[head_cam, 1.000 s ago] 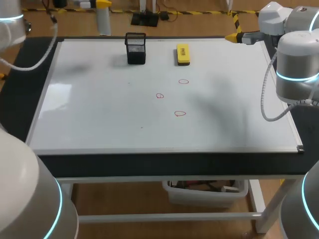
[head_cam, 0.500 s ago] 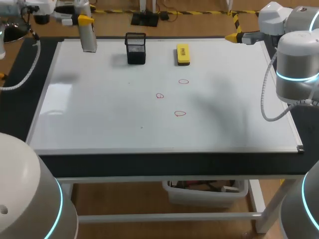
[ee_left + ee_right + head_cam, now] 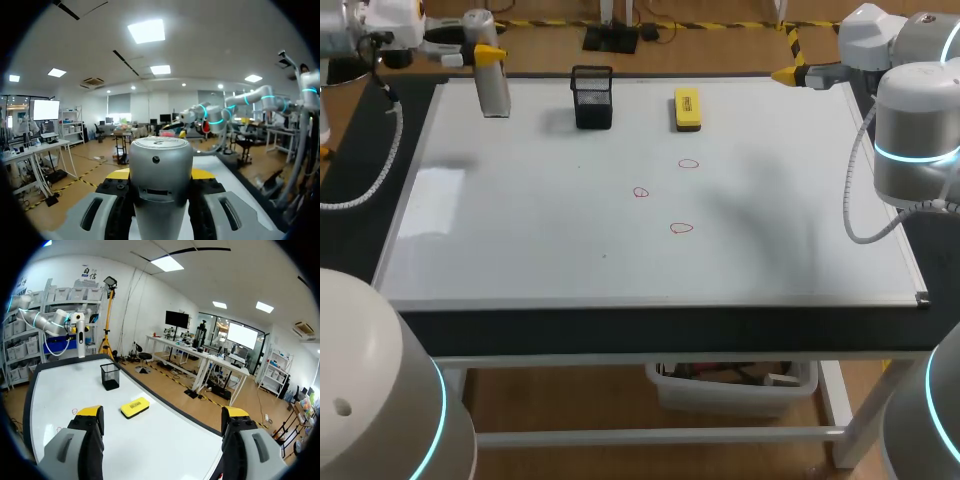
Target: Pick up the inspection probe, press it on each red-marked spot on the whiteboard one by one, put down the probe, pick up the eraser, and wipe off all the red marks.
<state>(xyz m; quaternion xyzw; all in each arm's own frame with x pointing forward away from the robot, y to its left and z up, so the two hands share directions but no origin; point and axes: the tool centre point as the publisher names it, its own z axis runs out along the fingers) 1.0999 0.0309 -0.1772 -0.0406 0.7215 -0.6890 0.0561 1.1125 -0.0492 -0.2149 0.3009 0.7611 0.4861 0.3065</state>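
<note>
silver inspection probe (image 3: pixel 494 88) is clamped upright in my left gripper (image 3: pixel 488 54) above the whiteboard's (image 3: pixel 520 240) far left corner, likely bound for the red marks (image 3: pixel 681 228); my right gripper (image 3: pixel 161 417) hangs with fingers apart, leaving the eraser (image 3: pixel 687 108) for later.

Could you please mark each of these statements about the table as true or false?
1. The left gripper is shut on the inspection probe. True.
2. The yellow eraser lies inside the black mesh holder. False: it lies on the whiteboard, beside the holder and apart from it.
3. Three red marks are on the whiteboard. True.
4. The right gripper is shut on the eraser. False: it is open and empty, at the table's far right corner.
5. The probe is pressed on one of the red marks. False: it is by the board's far left corner, well away from all three.
</note>
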